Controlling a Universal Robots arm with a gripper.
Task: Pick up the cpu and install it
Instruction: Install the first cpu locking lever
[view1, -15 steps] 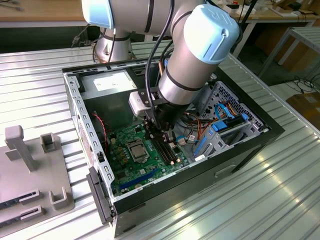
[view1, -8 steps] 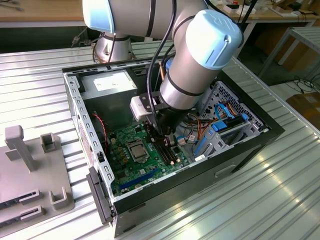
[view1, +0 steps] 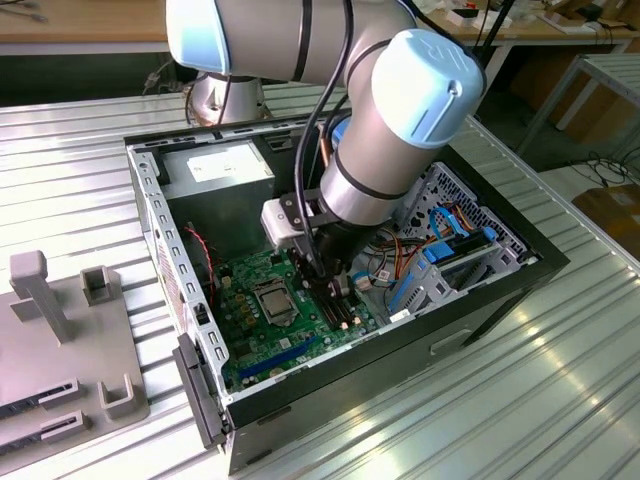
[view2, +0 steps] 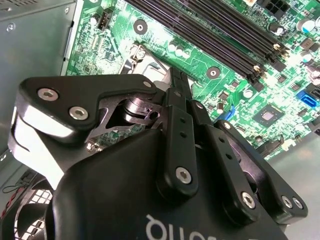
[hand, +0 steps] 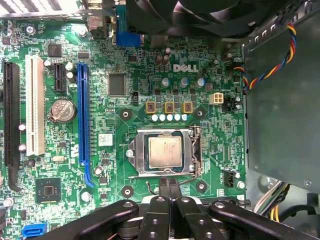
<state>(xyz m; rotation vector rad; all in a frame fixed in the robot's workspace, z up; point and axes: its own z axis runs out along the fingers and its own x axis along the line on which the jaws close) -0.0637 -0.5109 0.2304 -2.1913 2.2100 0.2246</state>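
Gripper: in the first wrist view the gripper (hand: 169, 184) has its two black fingers pressed together, tips side by side with no gap and nothing between them; the second wrist view shows the same closed pair (view2: 179, 82) from behind the linkage.
Contact: the fingertips hang just beside the socket frame (hand: 196, 150), near the edge closest to the gripper (whether they touch the board cannot be told).
Cpu: the cpu (hand: 164, 151) lies flat inside the socket frame, a pale silver-tan square with its face up, edges squared to the frame and apart from the fingers.
Cpu from outside: in the exterior view the socket (view1: 274, 299) sits on the board to the exterior view's left of the gripper (view1: 322, 283).
Board: the green board (hand: 125, 107) carries a blue slot (hand: 82, 115), a white slot (hand: 35, 105) and a coin cell (hand: 62, 110).
Case: the open black case (view1: 480, 300) lies on a ribbed metal table (view1: 560, 390), the arm (view1: 400, 110) reaching down into it.
Nearby: a grey fixture (view1: 60, 340) stands on the table at the exterior view's left.
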